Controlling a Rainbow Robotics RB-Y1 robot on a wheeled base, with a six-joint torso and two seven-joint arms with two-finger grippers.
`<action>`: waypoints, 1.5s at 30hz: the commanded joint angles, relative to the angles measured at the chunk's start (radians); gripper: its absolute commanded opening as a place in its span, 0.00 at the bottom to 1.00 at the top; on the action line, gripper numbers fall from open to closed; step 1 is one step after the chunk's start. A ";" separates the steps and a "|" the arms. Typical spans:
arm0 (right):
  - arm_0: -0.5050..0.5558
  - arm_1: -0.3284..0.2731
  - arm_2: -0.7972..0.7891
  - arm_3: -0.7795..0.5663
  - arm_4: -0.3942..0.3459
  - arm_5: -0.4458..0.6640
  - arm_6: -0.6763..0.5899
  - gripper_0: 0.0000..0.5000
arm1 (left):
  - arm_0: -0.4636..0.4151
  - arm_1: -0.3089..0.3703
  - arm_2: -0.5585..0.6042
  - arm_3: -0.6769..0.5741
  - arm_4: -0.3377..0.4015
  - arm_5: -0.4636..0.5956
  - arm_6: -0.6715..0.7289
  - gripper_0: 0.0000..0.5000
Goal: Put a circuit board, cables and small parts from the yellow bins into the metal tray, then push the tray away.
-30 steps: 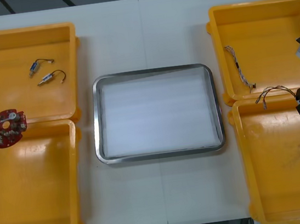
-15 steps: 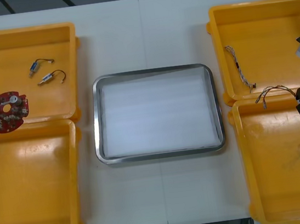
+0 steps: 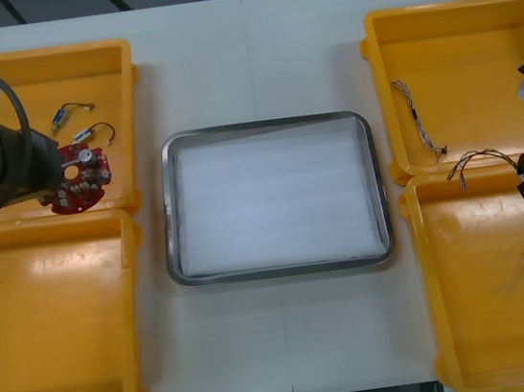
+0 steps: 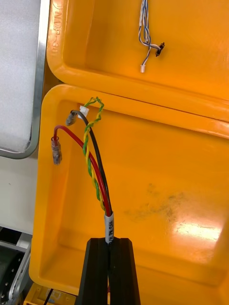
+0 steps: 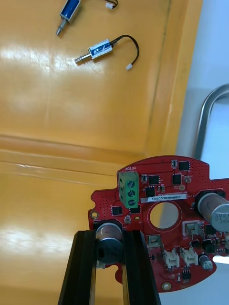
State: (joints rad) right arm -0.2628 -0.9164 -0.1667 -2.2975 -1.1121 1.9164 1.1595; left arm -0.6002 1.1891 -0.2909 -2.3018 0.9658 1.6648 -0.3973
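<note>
Your metal tray (image 3: 168, 218) holds nothing yet. Left gripper (image 5: 109, 240) pinches the red circuit board (image 5: 162, 214), right gripper (image 4: 110, 248) pinches a cable bundle (image 4: 93, 162). Small metal parts (image 3: 88, 134) and the push are left.

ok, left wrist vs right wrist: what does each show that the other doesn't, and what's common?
Left wrist only: the left gripper shut on the red circuit board, held over the left yellow bins, with two small metal parts lying in the bin beyond.

Right wrist only: the right gripper shut on the red and yellow cable bundle over the right yellow bins, and a twisted blue and white cable in the next bin.

Both: bin walls and an edge of the metal tray.
</note>
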 commanded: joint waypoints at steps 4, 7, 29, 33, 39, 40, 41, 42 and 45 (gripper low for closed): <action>-0.026 -0.039 -0.022 -0.003 0.000 0.003 0.028 0.00 | -0.096 -0.161 -0.016 0.048 -0.056 0.072 0.015 0.00; -0.026 -0.039 -0.022 -0.003 0.000 0.003 0.028 0.00 | -0.102 -0.223 -0.019 0.056 -0.085 0.092 0.028 0.00; -0.026 -0.039 -0.022 -0.003 0.000 0.003 0.028 0.00 | -0.159 -0.531 -0.261 0.219 -0.375 0.124 0.158 0.00; -0.026 -0.039 -0.022 -0.003 0.000 0.003 0.028 0.00 | -0.131 -0.551 -0.281 0.206 -0.401 0.124 0.163 0.00; -0.026 -0.039 -0.022 -0.003 0.000 0.003 0.028 0.00 | -0.085 -0.554 -0.309 0.177 -0.434 0.119 0.163 0.00; -0.026 -0.039 -0.022 -0.003 0.000 0.003 0.028 0.00 | -0.078 -0.557 -0.318 0.171 -0.446 0.121 0.164 0.00; -0.026 -0.039 -0.022 -0.003 0.000 0.003 0.028 0.00 | -0.070 -0.560 -0.324 0.171 -0.455 0.119 0.166 0.00; -0.026 -0.039 -0.022 -0.003 0.000 0.003 0.028 0.00 | -0.066 -0.563 -0.327 0.171 -0.458 0.119 0.167 0.00; -0.026 -0.039 -0.022 -0.003 0.000 0.003 0.028 0.00 | -0.041 -0.571 -0.338 0.171 -0.480 0.105 0.170 0.00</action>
State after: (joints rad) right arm -0.2633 -0.9169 -0.1667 -2.2972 -1.1120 1.9165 1.1595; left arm -0.6717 0.6456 -0.6070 -2.0942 0.5137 1.7783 -0.2467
